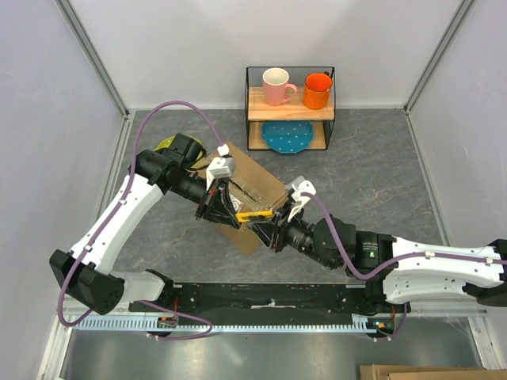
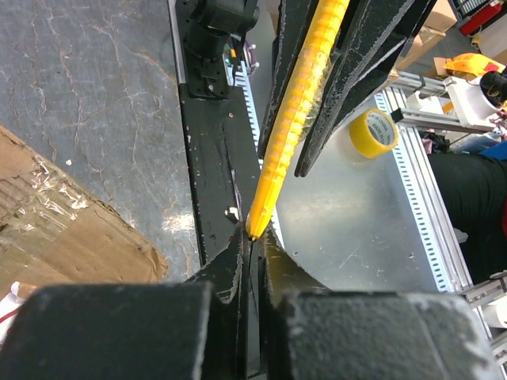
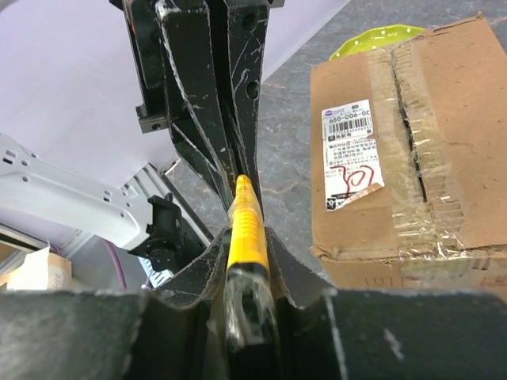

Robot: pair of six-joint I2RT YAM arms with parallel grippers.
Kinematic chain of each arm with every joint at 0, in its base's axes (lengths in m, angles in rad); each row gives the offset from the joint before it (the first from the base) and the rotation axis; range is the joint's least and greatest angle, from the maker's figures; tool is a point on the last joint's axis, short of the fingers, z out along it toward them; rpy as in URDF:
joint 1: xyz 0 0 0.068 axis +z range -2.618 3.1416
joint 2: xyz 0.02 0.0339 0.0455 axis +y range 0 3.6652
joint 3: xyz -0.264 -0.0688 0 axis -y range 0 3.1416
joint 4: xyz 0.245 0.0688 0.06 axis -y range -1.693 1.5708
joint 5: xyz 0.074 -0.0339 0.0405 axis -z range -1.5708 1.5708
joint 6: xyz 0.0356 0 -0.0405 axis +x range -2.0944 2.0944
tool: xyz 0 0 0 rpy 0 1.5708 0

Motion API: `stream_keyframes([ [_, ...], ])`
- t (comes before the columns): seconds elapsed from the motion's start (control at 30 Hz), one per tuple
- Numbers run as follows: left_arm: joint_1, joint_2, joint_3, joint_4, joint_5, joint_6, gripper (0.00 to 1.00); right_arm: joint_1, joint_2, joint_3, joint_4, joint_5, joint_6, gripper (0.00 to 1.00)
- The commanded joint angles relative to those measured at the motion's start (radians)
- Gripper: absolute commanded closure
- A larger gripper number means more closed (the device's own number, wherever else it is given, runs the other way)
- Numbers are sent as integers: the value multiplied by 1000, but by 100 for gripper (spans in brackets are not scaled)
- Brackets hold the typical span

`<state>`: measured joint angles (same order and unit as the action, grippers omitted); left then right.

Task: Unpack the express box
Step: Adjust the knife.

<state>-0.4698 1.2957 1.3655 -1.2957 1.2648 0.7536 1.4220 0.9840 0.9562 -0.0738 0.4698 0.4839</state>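
Clamping yellow cutter (image 3: pixel 245 218) | left gripper (image 2: pixel 252 241), right gripper (image 3: pixel 247 245) | express box (image 3: pixel 467 134) beneath both

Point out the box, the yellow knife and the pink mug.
box (image 3: pixel 451 119): right wrist view, bare cardboard right of the taped seam.
knife (image 3: pixel 244 229): right wrist view, yellow body above the near fingers.
pink mug (image 1: pixel 276 89): top view, pink wall under the rim.
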Motion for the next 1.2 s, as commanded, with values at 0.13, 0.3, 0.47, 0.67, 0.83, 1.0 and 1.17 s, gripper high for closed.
stream_keyframes([
  [0.13,-15,8,30,3,70,15,98,2,39,-34,264,3,-8,69],
  [0.3,-15,4,27,4,64,9,98,2,68,-37,308,-3,-8,71],
  [0.47,-15,-4,12,4,56,9,98,2,61,-62,351,12,-2,82],
  [0.67,-15,-10,6,4,42,7,95,0,25,-102,391,49,5,100],
  [0.83,-15,-21,12,116,-152,-56,24,2,-45,-161,333,174,68,100],
  [1.0,-24,-30,18,306,-510,3,18,3,-157,-264,200,332,246,100],
  [1.17,-69,-45,-72,507,-758,110,18,2,-222,-326,36,512,439,100],
])
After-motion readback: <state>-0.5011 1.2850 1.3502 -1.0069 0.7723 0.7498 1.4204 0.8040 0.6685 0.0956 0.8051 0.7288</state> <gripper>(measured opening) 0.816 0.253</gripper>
